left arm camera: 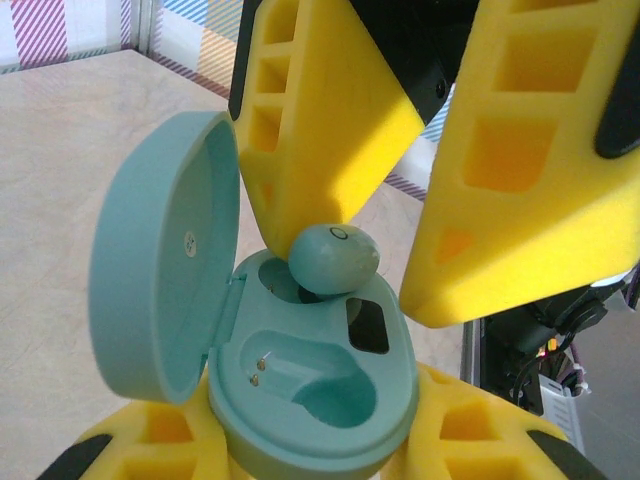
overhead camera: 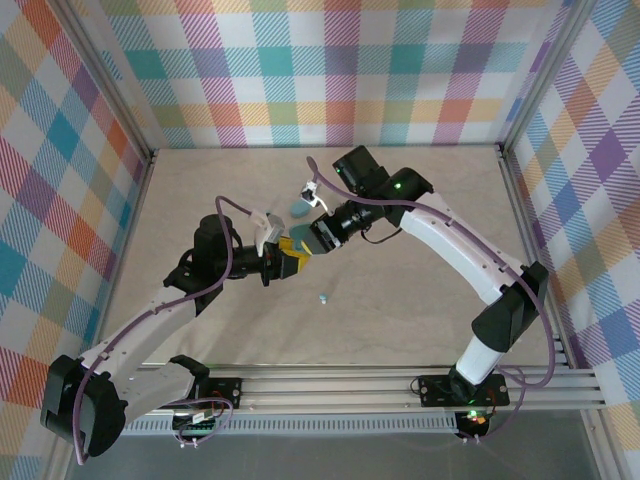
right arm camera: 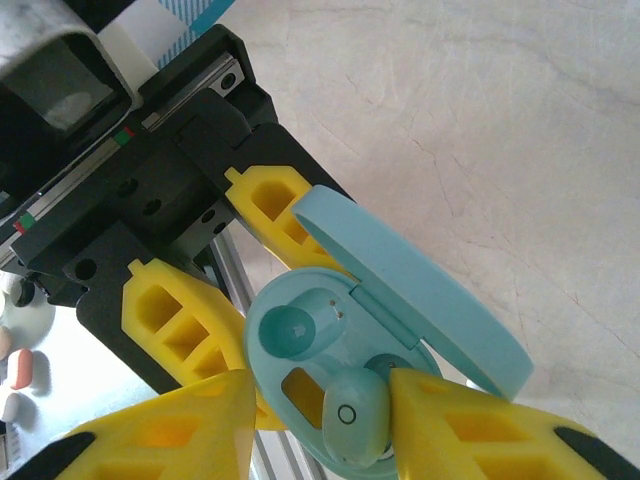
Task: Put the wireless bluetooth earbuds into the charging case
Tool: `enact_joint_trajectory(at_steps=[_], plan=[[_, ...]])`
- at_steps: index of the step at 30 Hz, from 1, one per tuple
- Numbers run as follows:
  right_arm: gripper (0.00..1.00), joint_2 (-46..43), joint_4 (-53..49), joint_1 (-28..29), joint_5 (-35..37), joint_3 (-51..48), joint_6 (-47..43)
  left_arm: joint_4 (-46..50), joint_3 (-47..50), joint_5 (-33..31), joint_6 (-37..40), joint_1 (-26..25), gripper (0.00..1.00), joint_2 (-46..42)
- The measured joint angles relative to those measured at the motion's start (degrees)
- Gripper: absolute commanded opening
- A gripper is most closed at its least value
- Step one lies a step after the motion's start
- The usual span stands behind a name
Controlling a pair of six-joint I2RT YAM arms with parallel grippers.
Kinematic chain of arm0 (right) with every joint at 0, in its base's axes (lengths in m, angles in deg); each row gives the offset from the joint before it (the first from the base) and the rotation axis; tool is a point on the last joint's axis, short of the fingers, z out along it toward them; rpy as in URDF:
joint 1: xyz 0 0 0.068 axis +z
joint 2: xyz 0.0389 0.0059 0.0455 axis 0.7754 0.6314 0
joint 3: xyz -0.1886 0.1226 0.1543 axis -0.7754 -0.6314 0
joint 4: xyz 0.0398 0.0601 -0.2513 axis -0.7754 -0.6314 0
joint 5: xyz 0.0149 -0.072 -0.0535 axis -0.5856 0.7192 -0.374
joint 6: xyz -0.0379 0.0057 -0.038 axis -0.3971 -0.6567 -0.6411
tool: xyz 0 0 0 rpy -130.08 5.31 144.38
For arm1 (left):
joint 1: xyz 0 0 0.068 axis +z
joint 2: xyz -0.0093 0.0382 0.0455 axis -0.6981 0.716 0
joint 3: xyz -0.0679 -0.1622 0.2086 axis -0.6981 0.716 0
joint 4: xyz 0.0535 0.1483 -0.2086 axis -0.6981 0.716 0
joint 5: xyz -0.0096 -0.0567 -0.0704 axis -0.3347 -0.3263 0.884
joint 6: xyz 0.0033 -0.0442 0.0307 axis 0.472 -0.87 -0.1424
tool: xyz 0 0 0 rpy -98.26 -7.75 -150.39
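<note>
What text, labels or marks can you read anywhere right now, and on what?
No words, brands or numbers are readable.
"O": a small ring mark on the earbud resting on the charging case.
Tiny round stamp inside the case lid: too small to read.

earbud (left arm camera: 333, 258) — on case (left arm camera: 320, 400) slot | second earbud (overhead camera: 323, 298) — on table (overhead camera: 420, 300)

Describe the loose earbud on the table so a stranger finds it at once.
On the beige marble-patterned table, find the open teal charging case held up near the middle. Slightly toward the near edge from it lies the loose earbud: a tiny pale blue bud alone on bare marble-patterned surface, far smaller than the case.
</note>
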Motion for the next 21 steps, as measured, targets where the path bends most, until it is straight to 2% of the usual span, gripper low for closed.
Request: enact_joint_trajectory(at_steps=[21], plan=[[0.41, 0.1, -1.2, 0.1, 1.4, 1.9, -0.3, -1.1, 0.0, 0.0, -0.1, 0.0, 0.0, 0.2]])
